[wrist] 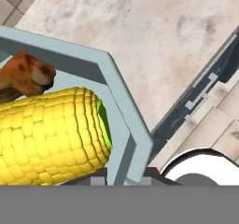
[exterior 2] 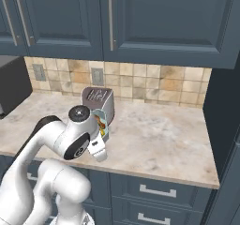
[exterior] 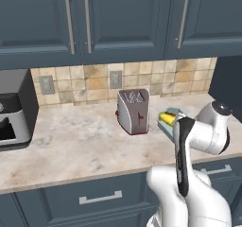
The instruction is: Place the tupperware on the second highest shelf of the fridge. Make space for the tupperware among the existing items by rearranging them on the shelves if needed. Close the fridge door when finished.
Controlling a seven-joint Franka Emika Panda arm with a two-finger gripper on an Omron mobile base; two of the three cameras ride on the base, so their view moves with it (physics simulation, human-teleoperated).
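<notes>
The tupperware (wrist: 122,106) sits at the tool, above the counter (exterior: 75,141) beside the toaster (exterior: 133,110), judged to be lifted for carrying to the fridge. Corn cob (wrist: 46,134) lies lengthwise inside, a brown piece (wrist: 23,73) beside it. The tool is pinching the rim.
</notes>
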